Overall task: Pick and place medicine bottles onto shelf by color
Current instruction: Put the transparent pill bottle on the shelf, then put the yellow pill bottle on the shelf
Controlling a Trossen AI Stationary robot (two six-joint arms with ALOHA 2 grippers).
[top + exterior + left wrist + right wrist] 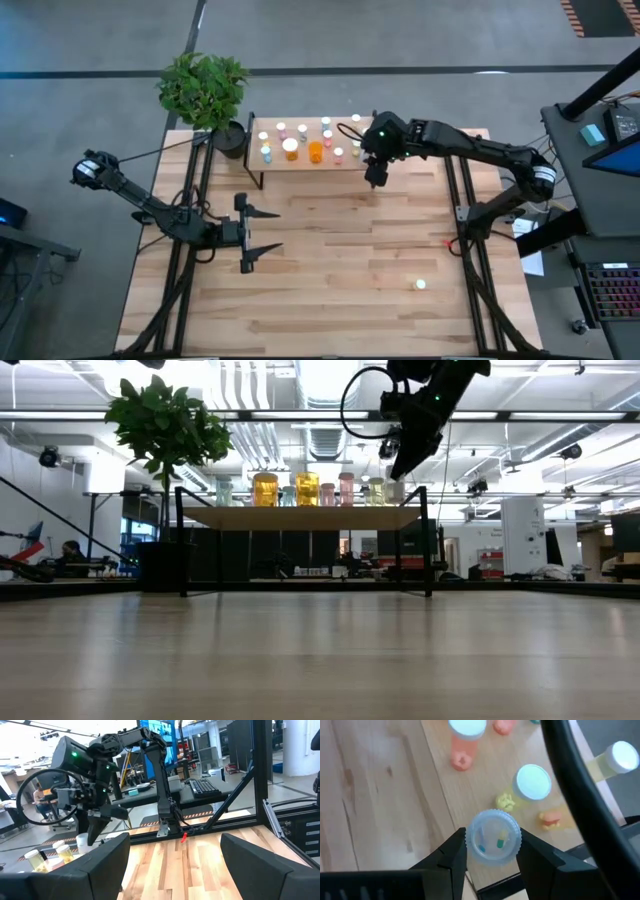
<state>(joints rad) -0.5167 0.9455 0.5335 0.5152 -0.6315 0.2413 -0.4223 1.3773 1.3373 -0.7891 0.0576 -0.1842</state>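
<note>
Judging by the crowded shelf [300, 160], sorting is nearly finished: a clear-capped bottle [493, 838] is clamped in the right jaws [491, 851] over its near edge, while one bottle [420, 285] waits on the bench [330, 270], well apart. Left jaws [262, 229] hang wide.

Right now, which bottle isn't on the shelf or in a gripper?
The lone bottle on the table's near right; the rest stand on the shelf or sit in the right gripper.
</note>
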